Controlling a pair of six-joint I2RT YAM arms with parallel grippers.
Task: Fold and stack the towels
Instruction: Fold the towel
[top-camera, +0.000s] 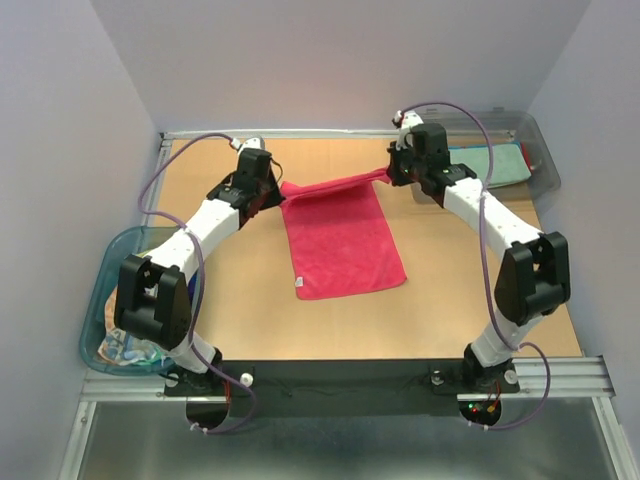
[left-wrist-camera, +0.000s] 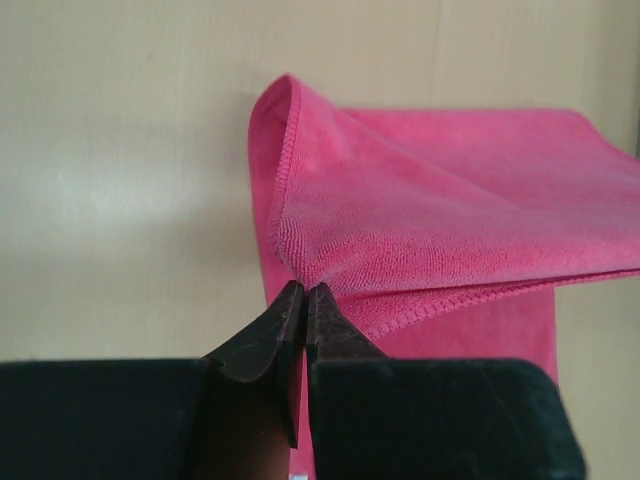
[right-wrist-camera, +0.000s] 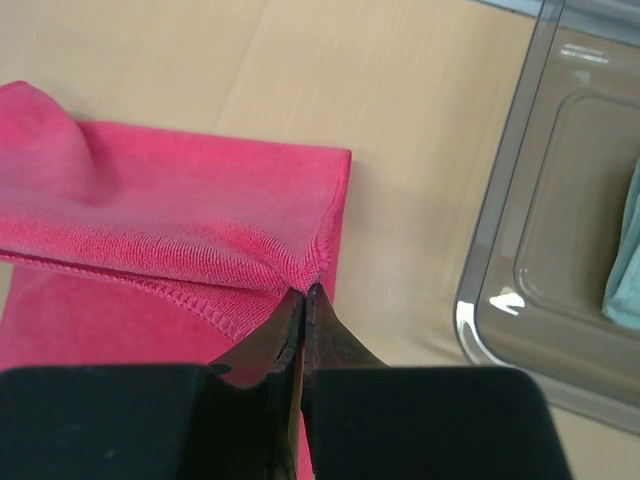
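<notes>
Where the soft magenta pink cloth towel (top-camera: 345, 245) sits in the middle of the tan wooden desk (top-camera: 230, 300), most of it lies flat, slightly askew. Its far edge is raised off the surface and stretched between the two arms. The left pincer (left-wrist-camera: 303, 290) is clamped on the towel's far left corner, its black fingertips pressed together with a pinch of the stitched hem between them. The right pincer (right-wrist-camera: 305, 292) is clamped in the same way on the far right corner, and the fabric puckers just at its tips. Between the two grips the lifted edge runs as a narrow band, a little higher on the right side, and hangs over the layer lying on the desk beneath it.

Just beside the right pincer, at the far right corner of the desk, stands a clear grey plastic bin (top-camera: 545, 175) with a teal cloth towel (top-camera: 490, 163) lying flat inside it. At the near left edge, partly hidden behind the left arm, sits a blue-rimmed oval tub (top-camera: 98, 290) holding some multi-coloured cloth (top-camera: 125, 350) that I cannot make out further.
</notes>
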